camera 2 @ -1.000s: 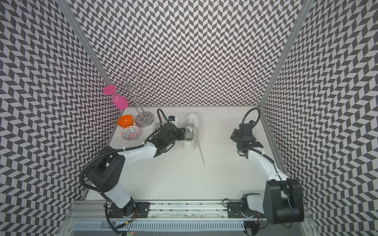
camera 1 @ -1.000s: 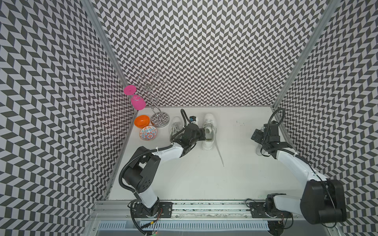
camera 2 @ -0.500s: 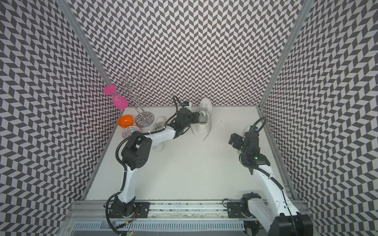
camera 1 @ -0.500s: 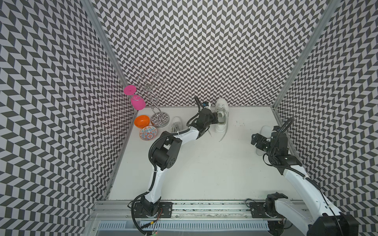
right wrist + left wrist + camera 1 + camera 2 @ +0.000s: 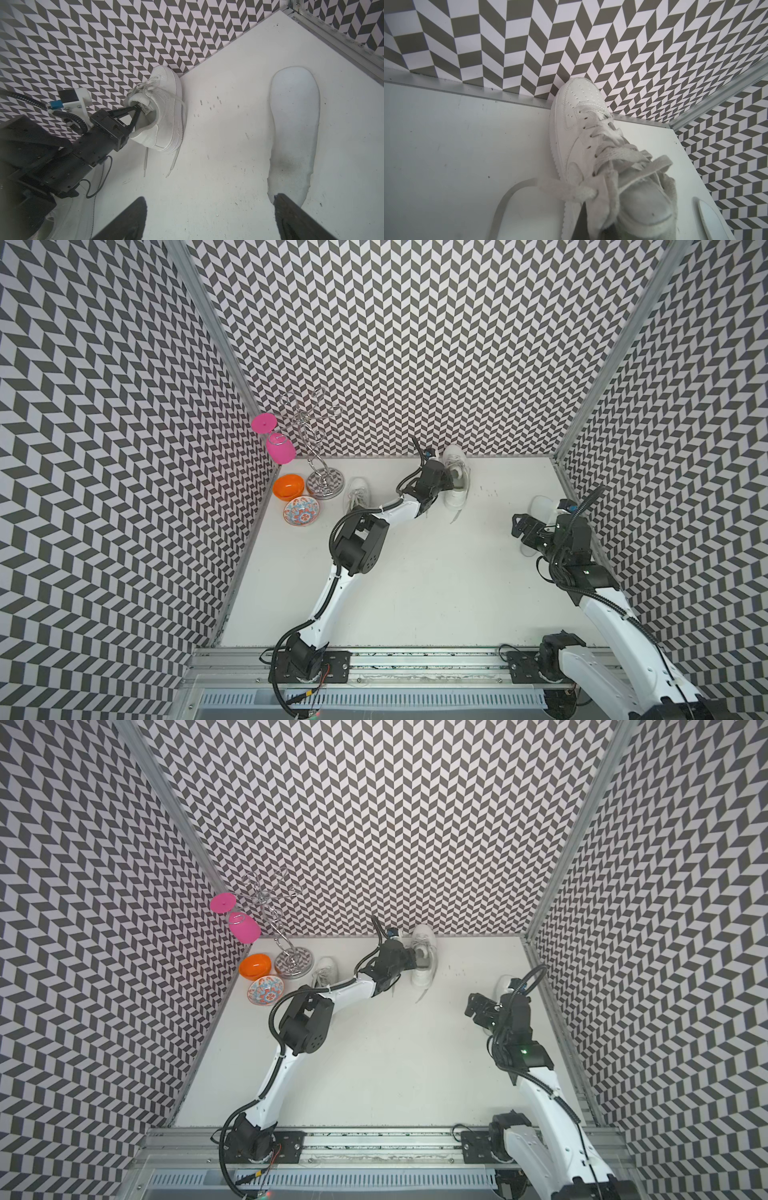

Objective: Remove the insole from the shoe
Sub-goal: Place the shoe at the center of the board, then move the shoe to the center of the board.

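In both top views the white sneaker (image 5: 456, 481) stands at the upper middle of the frame with its toe touching the back wall (image 5: 415, 364). The left tool (image 5: 137, 109) reaches into the shoe's opening. Its tips are pressed together on the tongue's label, apparently pinching it. Held that way and braced against the wall, the shoe probably cannot slide.

At the right edge of the frame the right tool (image 5: 524, 526) hangs with its jaws wide apart, gripping nothing. It is well above the near end of a white insole (image 5: 295, 128). The insole lies flat on the table (image 5: 218, 166), well apart from the sneaker, so it looks to be out already.

A second sneaker (image 5: 357, 495) sits at the upper left beside a wire glass rack (image 5: 322, 472), partly behind the left arm. Which shoe the insole came from cannot be told. The tongue and tool hide the inside of the held sneaker. The right wrist view cuts off most of the right tool's fingers.
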Controlling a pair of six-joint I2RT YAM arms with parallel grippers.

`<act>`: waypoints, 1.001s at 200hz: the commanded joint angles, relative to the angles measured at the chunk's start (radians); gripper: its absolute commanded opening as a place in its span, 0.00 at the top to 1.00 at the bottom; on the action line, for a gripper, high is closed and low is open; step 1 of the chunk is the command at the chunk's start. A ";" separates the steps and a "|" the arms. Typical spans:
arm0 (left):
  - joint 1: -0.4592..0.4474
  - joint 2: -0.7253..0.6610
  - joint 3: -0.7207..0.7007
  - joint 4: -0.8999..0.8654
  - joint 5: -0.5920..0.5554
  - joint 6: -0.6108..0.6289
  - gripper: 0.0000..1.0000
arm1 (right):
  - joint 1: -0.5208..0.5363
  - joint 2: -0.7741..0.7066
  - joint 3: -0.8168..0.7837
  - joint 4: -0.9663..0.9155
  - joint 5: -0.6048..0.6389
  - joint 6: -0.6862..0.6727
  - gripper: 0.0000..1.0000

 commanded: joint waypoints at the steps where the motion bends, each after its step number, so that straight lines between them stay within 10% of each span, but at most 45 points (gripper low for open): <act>1: -0.007 -0.002 0.044 0.024 -0.026 0.005 0.87 | 0.005 -0.026 -0.010 0.010 0.005 0.007 0.05; 119: -0.004 -0.390 -0.147 -0.257 -0.105 0.183 0.29 | 0.006 -0.031 -0.019 0.043 -0.062 0.022 0.06; 200: 0.151 -0.984 -0.841 -0.360 -0.435 0.065 0.25 | 0.060 0.026 -0.003 0.112 -0.170 0.028 0.05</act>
